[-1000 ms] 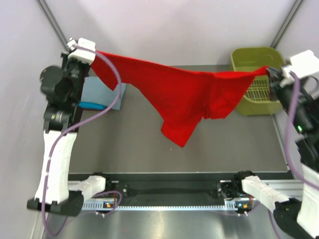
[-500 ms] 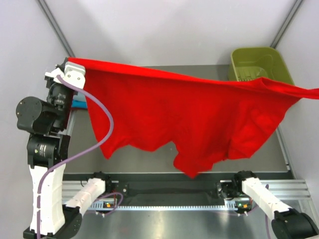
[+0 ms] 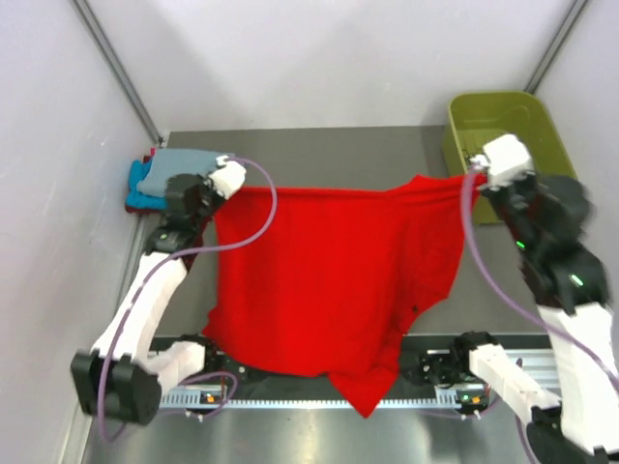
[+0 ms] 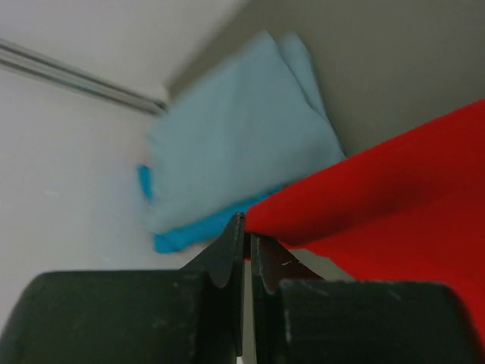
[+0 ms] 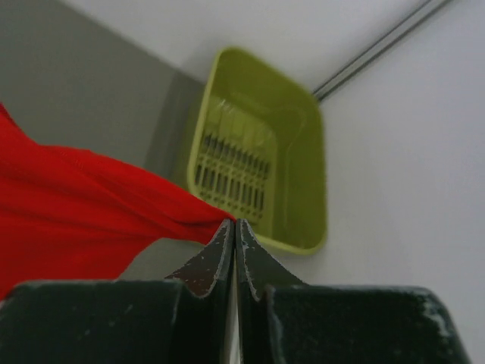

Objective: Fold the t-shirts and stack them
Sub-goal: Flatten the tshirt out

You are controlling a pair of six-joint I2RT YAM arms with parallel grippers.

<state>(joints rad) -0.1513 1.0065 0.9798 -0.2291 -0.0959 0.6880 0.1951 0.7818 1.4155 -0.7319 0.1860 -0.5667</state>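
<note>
Pinching the red t-shirt (image 3: 329, 280) at its two top corners, with the left gripper (image 4: 245, 229) clamped tight on one and the right gripper (image 5: 234, 227) clamped tight on the other. Held it stretched between them over the grey table (image 3: 319, 155), lower hem draped past the near edge. Saw a grey-blue t-shirt (image 3: 186, 159) folded atop a turquoise t-shirt (image 3: 138, 189) far left, and an olive-green basket (image 3: 503, 111) far right.

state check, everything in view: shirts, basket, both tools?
red t-shirt: unfolded, spread out, held at two top corners; lower end reaches the near rail.
grey-blue t-shirt: folded, on top of the stack.
turquoise t-shirt: folded, under the grey-blue one.
basket: upright; the visible part is empty.
left tool: shut on the red t-shirt's corner.
right tool: shut on the other corner.
</note>
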